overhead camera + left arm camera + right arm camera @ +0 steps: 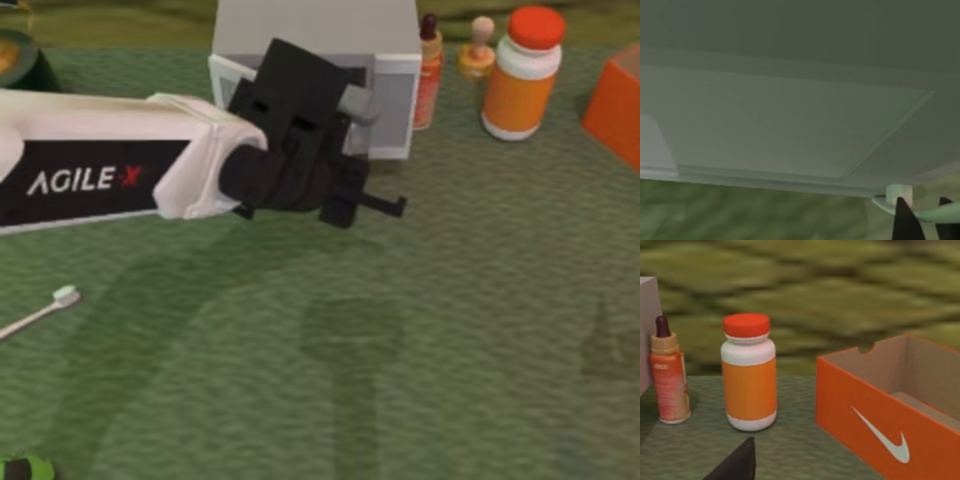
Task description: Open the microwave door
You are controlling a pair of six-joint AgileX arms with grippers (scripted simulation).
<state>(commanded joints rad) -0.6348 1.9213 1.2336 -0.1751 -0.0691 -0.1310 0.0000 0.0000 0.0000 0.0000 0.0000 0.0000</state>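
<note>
The light-grey microwave (320, 25) stands at the back middle of the table. Most of the microwave door (225, 78) is hidden under my left arm, and its left frame edge looks slanted away from the body. In the left wrist view the door panel (780, 125) fills the picture at close range. My left gripper (385, 205) is in front of the door, and its dark fingertips (905, 220) stand on either side of the pale door handle (900, 192), shut on it. My right gripper (740, 465) is off the top view, parked near the right-hand bottles.
Right of the microwave stand a dropper bottle (430, 70), a small wooden peg (478, 48), an orange-and-white pill bottle (520, 75) and an orange shoe box (615, 105). A toothbrush (45, 310) lies at the left, a green object (25, 467) at the front left corner.
</note>
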